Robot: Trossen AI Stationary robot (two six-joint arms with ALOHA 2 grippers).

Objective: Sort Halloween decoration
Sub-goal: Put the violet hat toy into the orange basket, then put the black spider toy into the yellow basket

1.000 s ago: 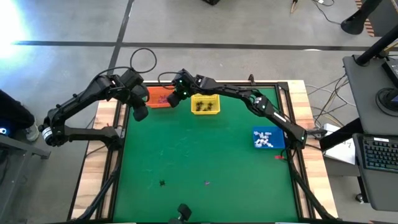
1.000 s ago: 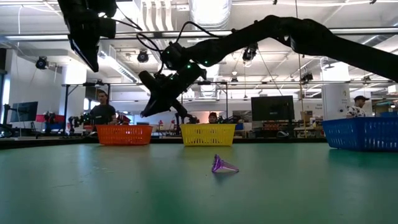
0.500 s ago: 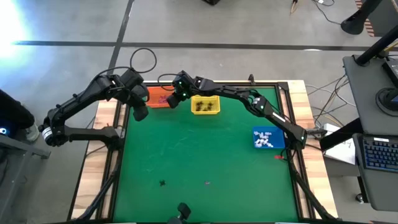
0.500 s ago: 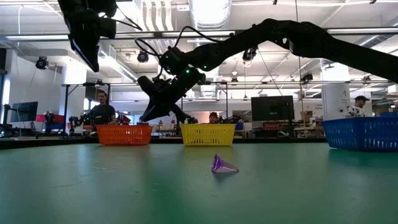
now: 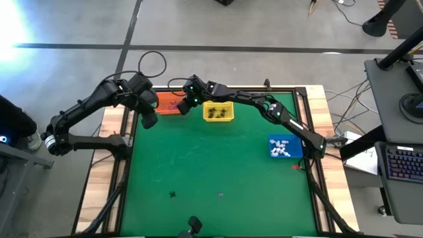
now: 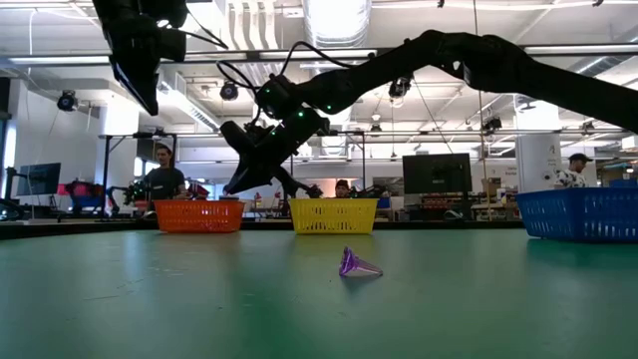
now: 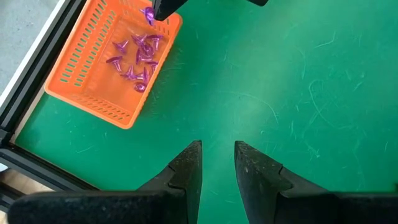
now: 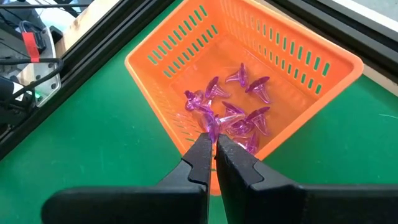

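My right gripper reaches across the far side and hangs over the orange basket, shut on a purple trinket. Several purple trinkets lie inside that basket. My left gripper hovers above the table's far left corner beside the orange basket, fingers slightly open and holding nothing. One purple trinket and one black trinket rest on the green mat near the front edge. My right gripper pinches a purple trinket between its two fingertips, coming from above and slanting toward the table's left. The trinket is lifted clear and hangs just above the near rim of the orange basket; which part of it the fingers have is hidden by them.
A yellow basket with black trinkets stands right of the orange one. A blue basket with white trinkets sits at the right edge. The mat's middle is bare. People and benches show beyond the far edge in the low view.
My right gripper has held almost still over the orange basket, still shut on the purple trinket.
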